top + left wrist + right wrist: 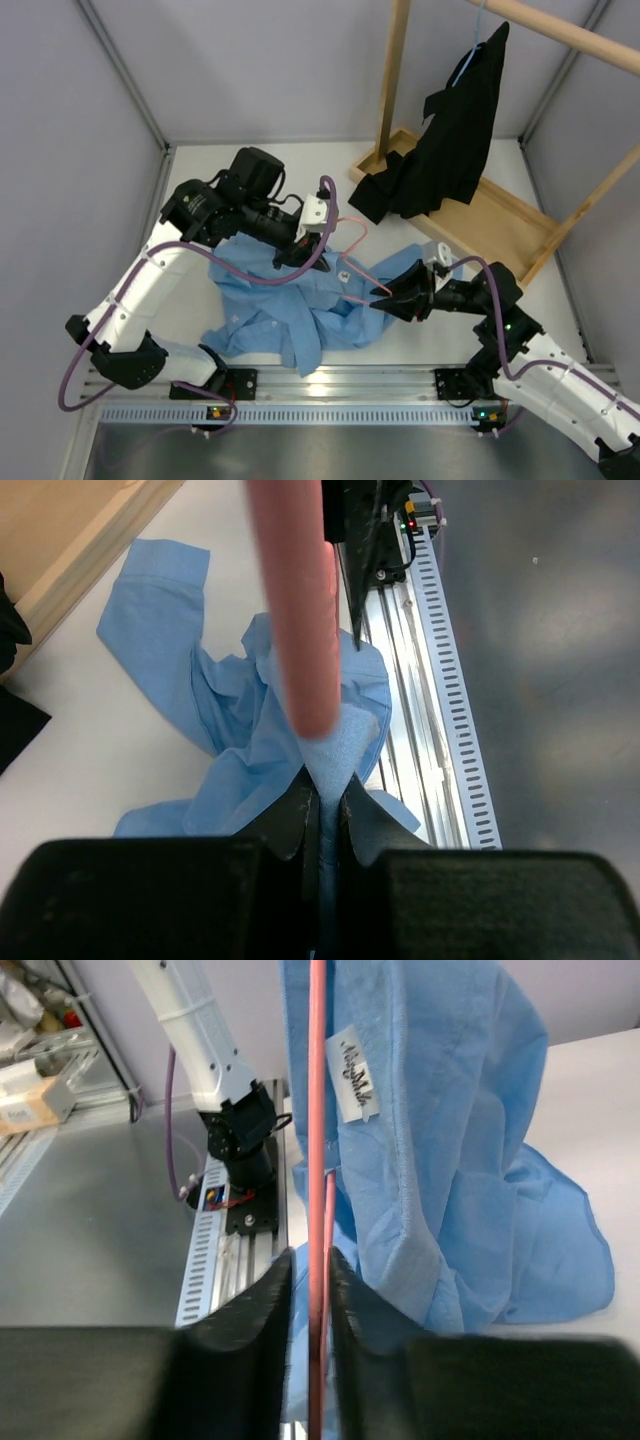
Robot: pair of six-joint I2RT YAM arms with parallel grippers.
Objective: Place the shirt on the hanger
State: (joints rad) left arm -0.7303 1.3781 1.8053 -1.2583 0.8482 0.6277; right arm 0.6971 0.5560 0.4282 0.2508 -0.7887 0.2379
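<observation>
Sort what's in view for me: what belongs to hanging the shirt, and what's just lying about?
Part of the job:
- shirt, pinched in the left gripper
- hanger, clamped in the right gripper

Lying about:
- black garment, hung on the wooden rack

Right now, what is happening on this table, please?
The left gripper pinches a fold of the light blue shirt, and the right gripper is closed on the thin pink hanger, whose wire runs beside the shirt's collar label. Most of the shirt lies crumpled on the white table, so it is not hung yet.
</observation>
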